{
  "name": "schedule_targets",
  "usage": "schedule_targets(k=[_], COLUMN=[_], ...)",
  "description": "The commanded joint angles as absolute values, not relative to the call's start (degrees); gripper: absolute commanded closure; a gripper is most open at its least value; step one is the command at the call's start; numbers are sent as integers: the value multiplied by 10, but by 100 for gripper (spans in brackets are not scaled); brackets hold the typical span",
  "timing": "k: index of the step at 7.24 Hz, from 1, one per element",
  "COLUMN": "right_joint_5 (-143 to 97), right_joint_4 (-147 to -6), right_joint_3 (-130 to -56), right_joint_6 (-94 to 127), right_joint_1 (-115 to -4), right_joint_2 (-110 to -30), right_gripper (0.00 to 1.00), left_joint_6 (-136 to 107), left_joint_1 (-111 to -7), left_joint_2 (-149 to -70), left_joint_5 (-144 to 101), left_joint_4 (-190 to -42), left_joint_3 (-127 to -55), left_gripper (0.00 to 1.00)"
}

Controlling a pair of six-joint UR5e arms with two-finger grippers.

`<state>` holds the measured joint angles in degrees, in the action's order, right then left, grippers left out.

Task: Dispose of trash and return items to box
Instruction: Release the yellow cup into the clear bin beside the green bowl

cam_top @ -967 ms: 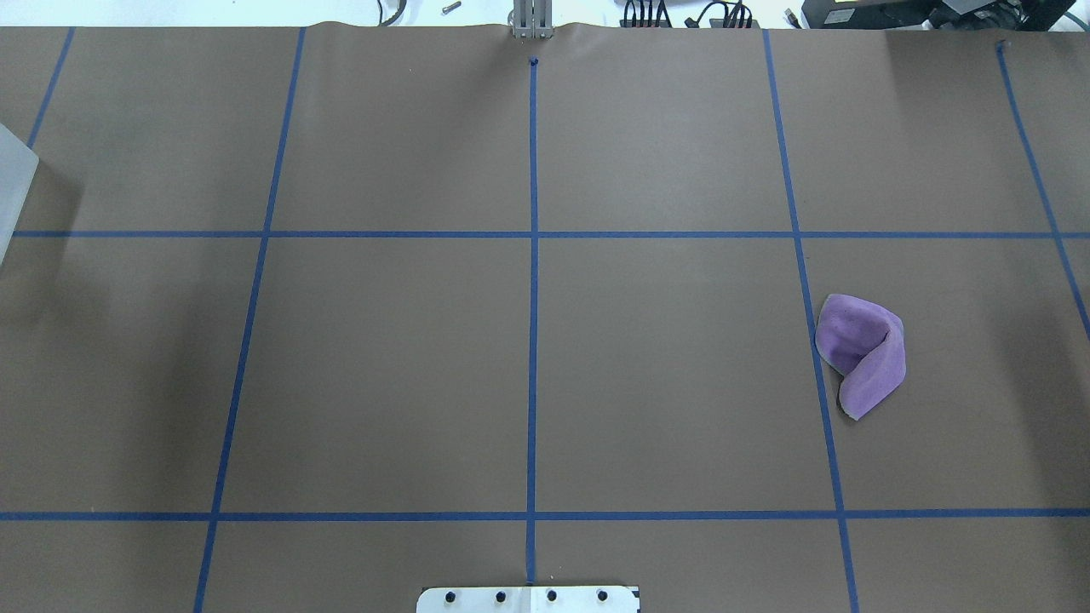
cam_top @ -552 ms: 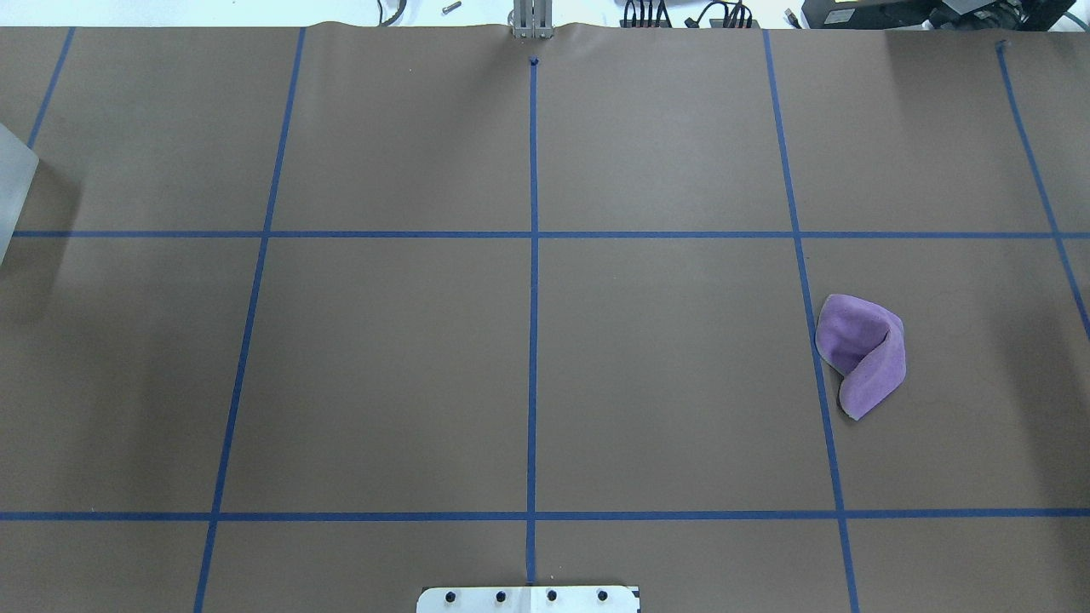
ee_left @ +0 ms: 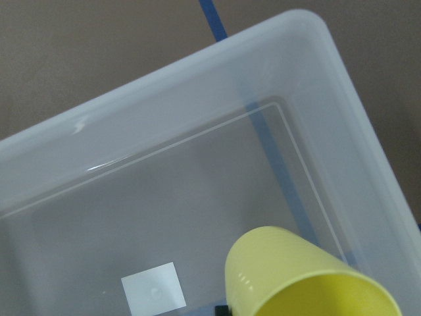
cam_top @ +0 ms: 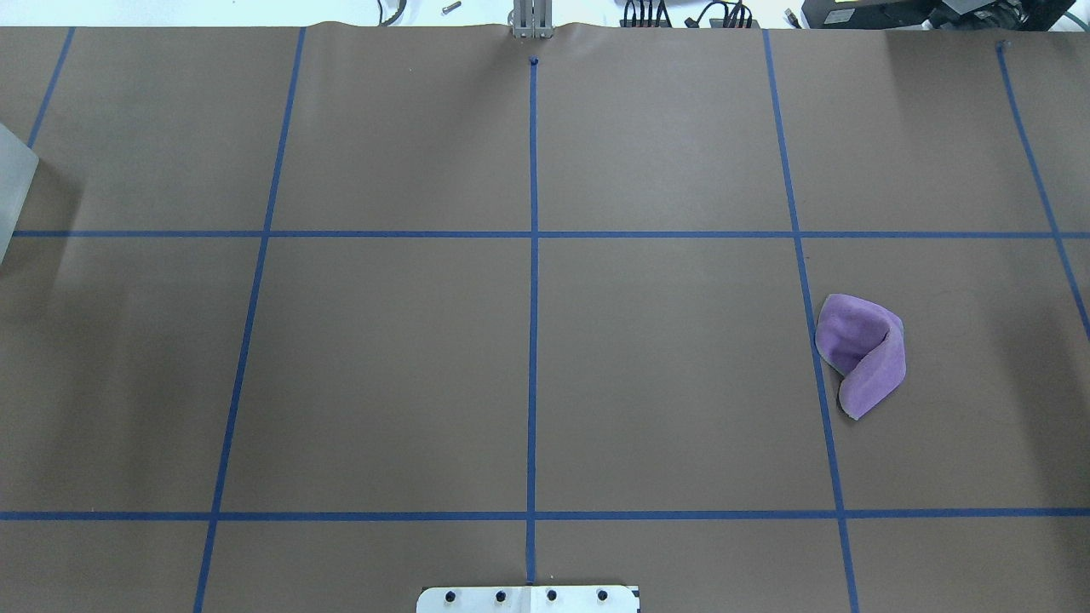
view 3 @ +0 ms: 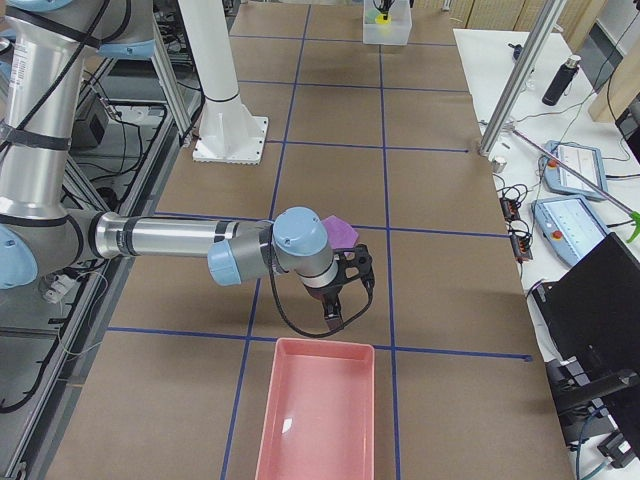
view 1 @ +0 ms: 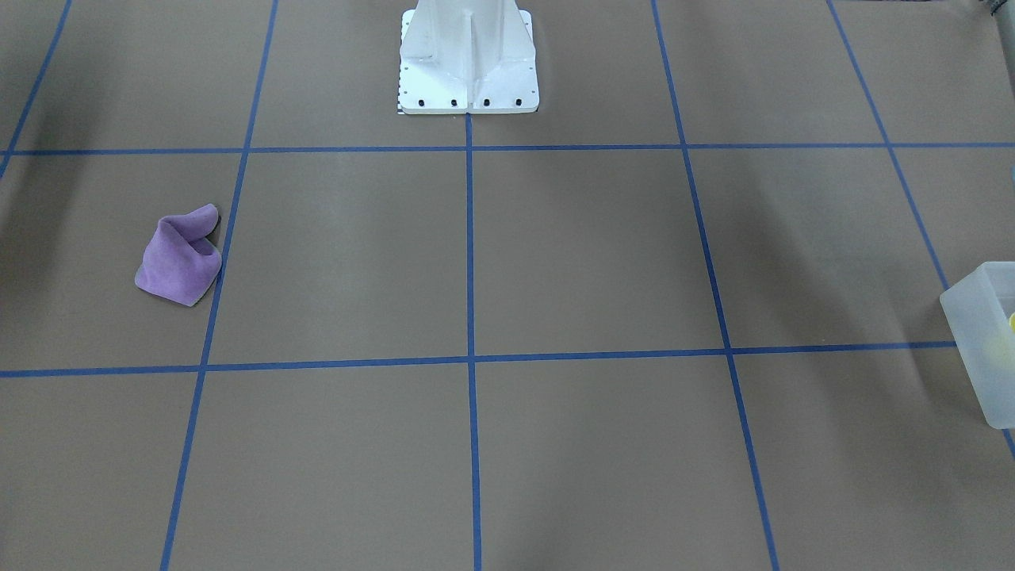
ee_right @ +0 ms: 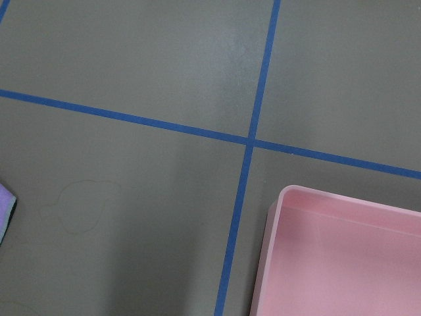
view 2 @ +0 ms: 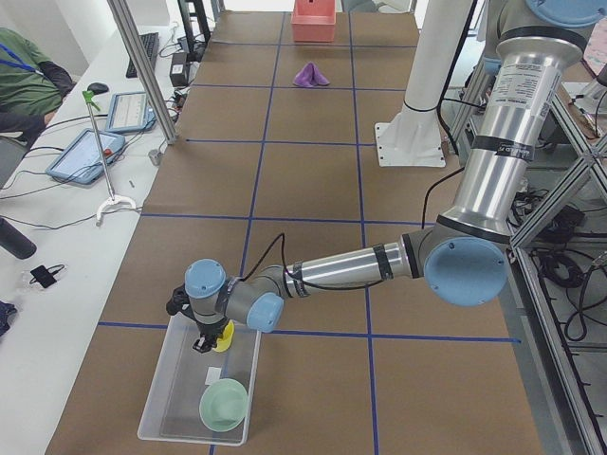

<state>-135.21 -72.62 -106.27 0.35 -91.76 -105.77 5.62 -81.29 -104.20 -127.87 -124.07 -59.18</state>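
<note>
The yellow cup (ee_left: pixel 299 280) fills the lower right of the left wrist view, tilted, over the inside of the frosted white box (ee_left: pixel 164 85). In the exterior left view my left gripper (view 2: pixel 203 337) is lowered into the box (view 2: pixel 156 408) with the cup (view 2: pixel 225 337) at its tip. It is nearly shut. The box's corner also shows in the front-facing view (view 1: pixel 979 349), with yellow glowing through its wall. My right gripper (view 3: pixel 335 300) hovers over the table beside a pink bin (view 3: pixel 315 420); I cannot tell its state.
A mint green bowl (view 2: pixel 225 405) and a white label (ee_left: pixel 153 288) lie in the box. A crumpled purple cloth (cam_top: pixel 860 349) lies on the table's right side, close to my right wrist (view 3: pixel 343 232). The pink bin (ee_right: pixel 342 263) is empty. A white pillar (view 1: pixel 468 55) stands mid-table.
</note>
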Motion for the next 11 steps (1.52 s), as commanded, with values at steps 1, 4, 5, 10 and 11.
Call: schedule_targets(k=[1,4,5,10,11], right_joint_5=[-1353,-1378,-1390,-1292,-1238], right_joint_4=[-726,-726,-725,-728,-728], right_joint_3=[-1063,-1065,-1080,-1218,-1242], right_joint_6=[4,12,71,353,415], right_joint_1=[-918,-918,-914,-740,-675], right_joint_2=[-1058,-1057,-1054,-1054,-1042], right_gripper=[0,0,0,0,0], left_joint_6=[57,71,80,83,83], left_joint_1=[-822,-881,-902,-911,-922], left_joint_2=[-1044,-1038,-1005,-786,-787], left_joint_5=[-1282,-1323,-1331,-1333,-1339], left_joint_4=[-1231,-1017,-947,-854,-860], left_joint_3=[-604,-781,-860,-1120,-1118], left_gripper=[1,1,1,1,1])
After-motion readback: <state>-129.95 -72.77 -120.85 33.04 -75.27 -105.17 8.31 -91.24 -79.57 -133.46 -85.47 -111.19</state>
